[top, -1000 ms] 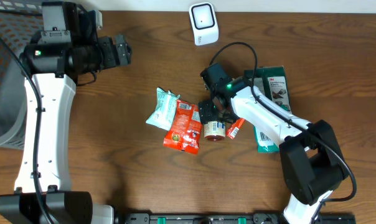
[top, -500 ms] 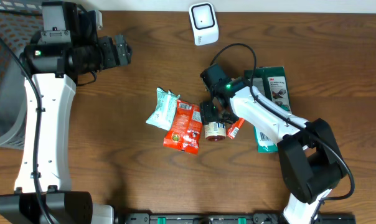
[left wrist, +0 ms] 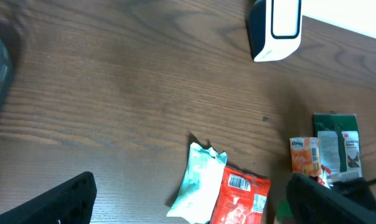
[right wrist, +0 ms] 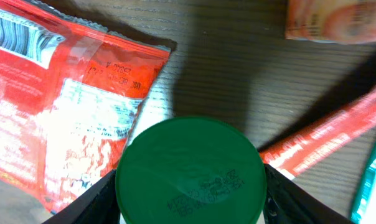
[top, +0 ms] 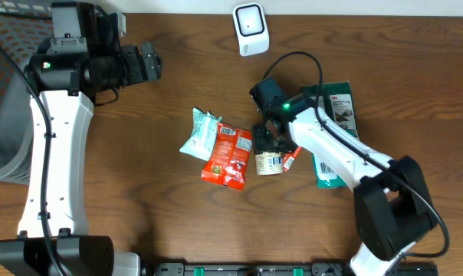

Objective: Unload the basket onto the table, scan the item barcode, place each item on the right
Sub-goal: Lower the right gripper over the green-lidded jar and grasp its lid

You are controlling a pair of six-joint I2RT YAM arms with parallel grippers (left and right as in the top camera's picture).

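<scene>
The item is a small jar with a green lid (right wrist: 191, 168), lying among packets at mid-table (top: 268, 162). My right gripper (right wrist: 191, 190) straddles it from above, both fingers pressed against the lid's sides, so it is shut on the jar (top: 266, 142). The white barcode scanner (top: 250, 29) stands at the table's far edge, also visible in the left wrist view (left wrist: 275, 28). My left gripper (top: 149, 61) hovers at the far left, well away from the items, its fingers (left wrist: 57, 202) spread wide and holding nothing.
A red snack bag (top: 228, 156) with a barcode (right wrist: 17, 34) lies left of the jar, a pale tissue pack (top: 198, 133) beside it. A red stick packet (top: 291, 159) and a green package (top: 337, 115) lie to the right. A mesh basket (top: 1, 100) stands at far left.
The right gripper's fingers have closed in onto the jar's lid. The jar has shifted slightly right and toward the front. The left arm has not moved.
</scene>
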